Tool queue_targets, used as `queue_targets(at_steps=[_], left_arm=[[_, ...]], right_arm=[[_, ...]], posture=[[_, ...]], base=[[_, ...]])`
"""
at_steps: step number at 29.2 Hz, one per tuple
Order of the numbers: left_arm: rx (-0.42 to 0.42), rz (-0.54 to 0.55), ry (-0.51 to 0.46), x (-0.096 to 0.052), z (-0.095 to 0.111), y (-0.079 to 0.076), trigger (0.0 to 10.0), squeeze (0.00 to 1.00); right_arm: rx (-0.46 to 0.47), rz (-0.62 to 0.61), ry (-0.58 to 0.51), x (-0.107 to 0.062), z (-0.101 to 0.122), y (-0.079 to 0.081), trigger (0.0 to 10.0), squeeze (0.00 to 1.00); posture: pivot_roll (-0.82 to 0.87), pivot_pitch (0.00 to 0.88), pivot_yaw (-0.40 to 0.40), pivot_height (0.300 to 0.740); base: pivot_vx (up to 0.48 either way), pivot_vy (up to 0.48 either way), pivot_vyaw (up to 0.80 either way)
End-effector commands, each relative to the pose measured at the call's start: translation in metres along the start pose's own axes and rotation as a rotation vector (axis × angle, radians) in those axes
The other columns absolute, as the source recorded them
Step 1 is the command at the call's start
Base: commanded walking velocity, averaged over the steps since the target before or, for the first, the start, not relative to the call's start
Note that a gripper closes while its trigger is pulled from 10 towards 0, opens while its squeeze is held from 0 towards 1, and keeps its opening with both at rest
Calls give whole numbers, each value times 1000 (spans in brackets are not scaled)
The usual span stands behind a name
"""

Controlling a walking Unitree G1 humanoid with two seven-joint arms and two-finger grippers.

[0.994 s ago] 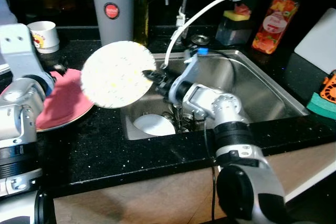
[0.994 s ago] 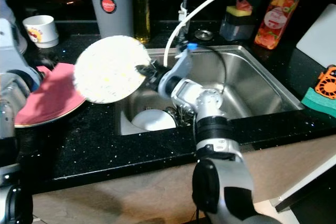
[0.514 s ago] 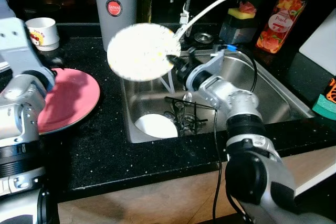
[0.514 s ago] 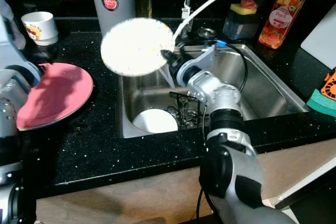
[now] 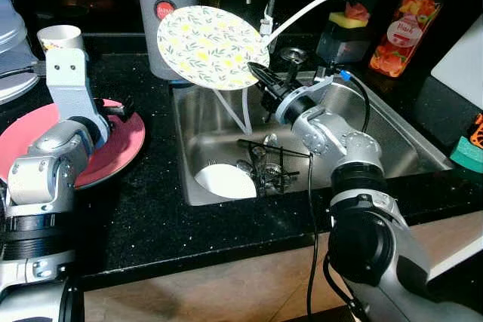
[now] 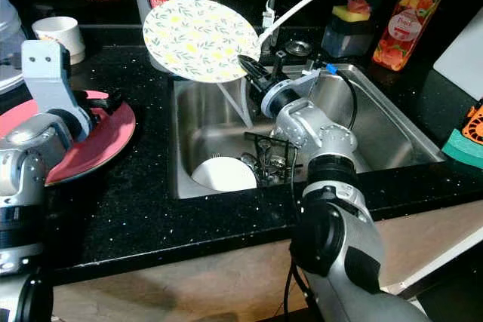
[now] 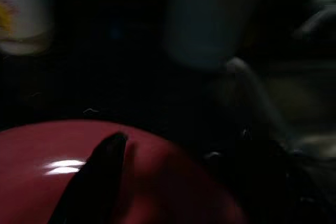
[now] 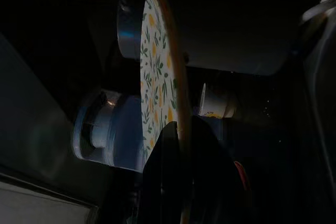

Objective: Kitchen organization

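You are holding floral plate [image 5: 212, 47] by rim in right gripper [image 5: 260, 78], fingers pinching edge, above sink [image 5: 392, 137] corner. Plate looking stiff, breakable, probably slippery; keeping grip on rim. Left gripper [image 5: 121, 113] moving over red plate [image 5: 113, 152]; cannot tell its opening.

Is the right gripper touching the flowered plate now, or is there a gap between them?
Touching. In the right wrist view the right gripper has one black finger on each face of the flowered plate at its rim, holding it.

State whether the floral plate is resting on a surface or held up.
Held up: the right gripper pinches the floral plate by its rim above the sink.
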State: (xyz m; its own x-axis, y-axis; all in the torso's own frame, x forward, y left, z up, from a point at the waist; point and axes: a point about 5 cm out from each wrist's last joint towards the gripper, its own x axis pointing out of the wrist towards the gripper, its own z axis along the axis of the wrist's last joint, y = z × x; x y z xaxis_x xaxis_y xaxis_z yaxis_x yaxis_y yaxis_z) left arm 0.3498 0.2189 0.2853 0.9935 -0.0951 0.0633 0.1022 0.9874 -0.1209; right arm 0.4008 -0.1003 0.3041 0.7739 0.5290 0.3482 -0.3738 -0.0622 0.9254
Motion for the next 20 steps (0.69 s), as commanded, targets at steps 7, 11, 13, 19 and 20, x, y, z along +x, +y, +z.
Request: queue_targets(at_steps=[7, 11, 13, 19, 20], left_arm=[[-286, -199, -142, -7, 16, -12, 10000, 1000], [-377, -280, -152, -11, 15, -18, 10000, 1000], [-401, -312, -153, -12, 15, -21, 10000, 1000], [-596, -556, -78, -23, 4, -37, 10000, 0], [-596, -556, -78, -23, 4, -37, 10000, 0]], right_arm=[[-232, 29, 11, -8, 8, 11, 0, 0], [-254, 40, 9, -13, 12, 14, 0, 0], [-254, 40, 5, -14, 14, 14, 0, 0], [-207, 120, -2, -19, 17, 21, 0, 0], [-207, 120, -2, -19, 17, 21, 0, 0]], posture=[[-13, 101, -45, 740], [-15, 101, -43, 740], [-15, 101, -43, 740], [-16, 101, -38, 740], [-16, 101, -38, 740]], base=[[0, 0, 0], [0, 0, 0], [0, 0, 0], [0, 0, 0], [0, 0, 0]])
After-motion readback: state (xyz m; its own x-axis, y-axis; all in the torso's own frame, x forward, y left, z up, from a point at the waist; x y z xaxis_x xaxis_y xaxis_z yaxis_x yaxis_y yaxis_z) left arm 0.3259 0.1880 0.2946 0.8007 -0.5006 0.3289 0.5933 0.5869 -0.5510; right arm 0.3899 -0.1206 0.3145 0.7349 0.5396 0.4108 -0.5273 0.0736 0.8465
